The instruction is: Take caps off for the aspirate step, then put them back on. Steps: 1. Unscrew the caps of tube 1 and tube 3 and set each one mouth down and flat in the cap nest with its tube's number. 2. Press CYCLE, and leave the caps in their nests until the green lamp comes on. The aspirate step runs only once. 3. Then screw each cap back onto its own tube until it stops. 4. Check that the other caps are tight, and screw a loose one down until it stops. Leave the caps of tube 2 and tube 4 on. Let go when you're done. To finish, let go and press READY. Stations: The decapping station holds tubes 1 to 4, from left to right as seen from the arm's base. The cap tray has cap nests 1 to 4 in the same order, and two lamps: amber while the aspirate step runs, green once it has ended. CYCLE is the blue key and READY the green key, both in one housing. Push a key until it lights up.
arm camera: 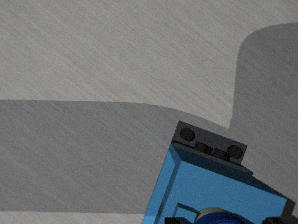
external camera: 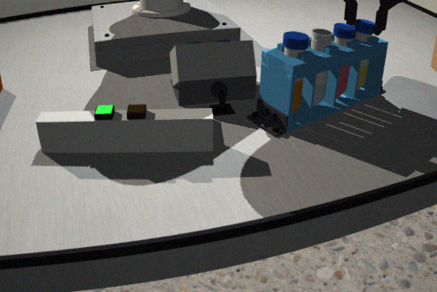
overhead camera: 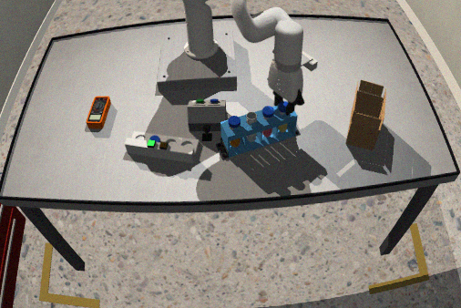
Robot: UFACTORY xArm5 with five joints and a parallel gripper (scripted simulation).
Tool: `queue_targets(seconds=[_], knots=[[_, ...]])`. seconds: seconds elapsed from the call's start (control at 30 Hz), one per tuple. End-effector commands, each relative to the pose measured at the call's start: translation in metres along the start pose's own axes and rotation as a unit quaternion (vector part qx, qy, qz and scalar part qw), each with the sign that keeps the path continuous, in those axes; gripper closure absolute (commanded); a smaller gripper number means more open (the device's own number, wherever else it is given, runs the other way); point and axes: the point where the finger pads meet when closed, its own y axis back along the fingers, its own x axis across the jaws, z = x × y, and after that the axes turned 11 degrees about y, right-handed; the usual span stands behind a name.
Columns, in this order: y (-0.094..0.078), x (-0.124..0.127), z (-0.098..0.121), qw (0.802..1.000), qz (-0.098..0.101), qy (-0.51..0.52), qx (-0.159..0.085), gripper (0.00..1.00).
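Observation:
The blue decapping station point(overhead camera: 260, 129) holds several tubes. Tube 1's blue cap point(external camera: 364, 26) sits on its tube at the rack's right end in the top and exterior views. My gripper point(external camera: 365, 28) stands over it with the fingers open on either side of the cap, and it also shows in the top view point(overhead camera: 287, 106). Tube 3 point(external camera: 321, 37) is uncapped, and its blue cap point(overhead camera: 155, 138) lies in a nest of the cap tray point(overhead camera: 163, 147). The tray's green lamp point(external camera: 104, 111) is lit and the amber lamp point(external camera: 136, 111) is dark. The wrist view shows the rack's end point(arm camera: 220, 190).
The grey key housing point(overhead camera: 207, 112) with the green key point(overhead camera: 199, 100) and blue key point(overhead camera: 214, 100) stands just left of the rack. An orange multimeter point(overhead camera: 98, 111) lies at the far left. A cardboard box point(overhead camera: 366, 115) stands to the right.

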Motion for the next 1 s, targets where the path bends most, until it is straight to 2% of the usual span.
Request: queue_targets(seconds=[0.0, 0.13, 0.4, 0.43, 0.9, 0.97], knots=[[0.0017, 0.0015, 0.0005, 0.99, 0.002, 0.139, -0.001, 0.54], [0.0017, 0.0015, 0.0005, 0.977, 0.002, 0.213, -0.001, 0.54], [0.0017, 0.0015, 0.0005, 0.977, 0.002, 0.213, -0.001, 0.54], [0.0017, 0.0015, 0.0005, 0.977, 0.002, 0.213, -0.001, 1.0], [0.0017, 0.0015, 0.0004, 0.977, 0.002, 0.213, -0.001, 1.0], [0.0016, 0.0015, 0.0005, 0.986, 0.002, 0.164, -0.001, 1.0]])
